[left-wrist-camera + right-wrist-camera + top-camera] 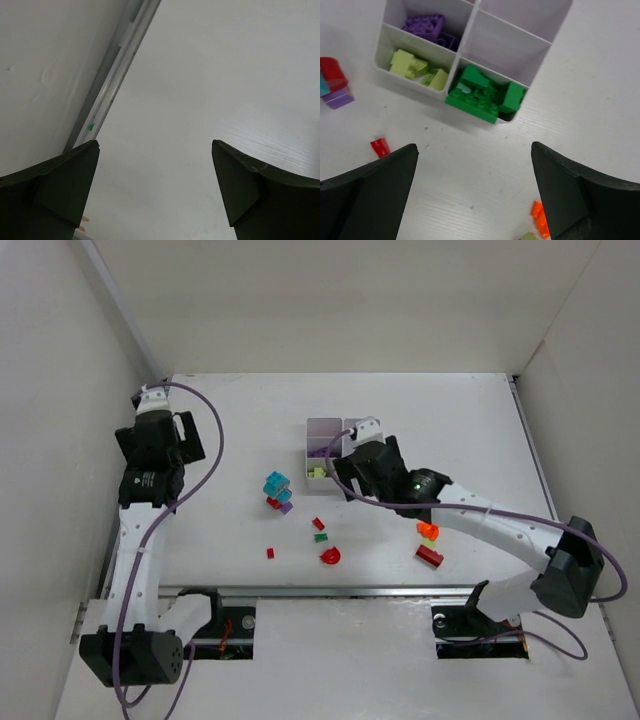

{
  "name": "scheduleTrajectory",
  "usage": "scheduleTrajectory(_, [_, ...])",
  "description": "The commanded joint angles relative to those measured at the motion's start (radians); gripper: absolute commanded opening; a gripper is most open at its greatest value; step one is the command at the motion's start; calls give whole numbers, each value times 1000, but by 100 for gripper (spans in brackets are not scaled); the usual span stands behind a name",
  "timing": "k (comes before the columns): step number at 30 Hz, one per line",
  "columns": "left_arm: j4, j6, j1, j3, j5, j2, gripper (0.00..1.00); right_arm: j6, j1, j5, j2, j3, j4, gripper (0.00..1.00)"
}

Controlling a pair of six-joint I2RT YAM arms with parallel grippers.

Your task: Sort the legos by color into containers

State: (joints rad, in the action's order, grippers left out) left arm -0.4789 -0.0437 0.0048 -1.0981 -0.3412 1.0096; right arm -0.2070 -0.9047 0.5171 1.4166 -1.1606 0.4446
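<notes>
1. Dark fingertips (pixel 380 190) of the right gripper (pixel 474 147) are seen right at the lens, spread wide, with nothing held between them.
2. Just past those jaws the white tray (pixel 405 82) is found on the table (pixel 580 100). Green legos (pixel 482 92) are heaped in its near right compartment, one flat piece lying over the near wall.
3. Yellow-green legos (pixel 417 67) are lodged in the near left compartment, and purple legos (pixel 427 27) in the one behind it.
4. Loose pieces are scattered on the table: a red brick (pixel 380 146) near one fingertip, an orange brick (pixel 539 215) by the other, and a red, cyan and purple cluster (pixel 332 85) at the view's edge.
5. From above, the right arm (pixel 500 525) is seen stretched to the tray, with a small green brick (pixel 321 537) and a red half-round piece (pixel 331 556) lying on the tray's near side.
6. Over at the left gripper (pixel 155 142), the jaws are spread wide too and nothing is gripped. Bare table beside the side wall (pixel 40 75) is faced, well apart from the tray.
</notes>
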Motion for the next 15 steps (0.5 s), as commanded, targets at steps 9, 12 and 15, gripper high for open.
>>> scheduleTrajectory(9, [51,-13,86,-83,211,49,100,-31,168,-319,5,-19,16,77])
scheduleTrajectory(12, [92,-71,86,-30,234,9,100,17,95,-339,85,-19,-23,71])
scheduleTrajectory(15, [120,-82,86,32,245,-26,100,52,-5,-354,131,-30,-81,70])
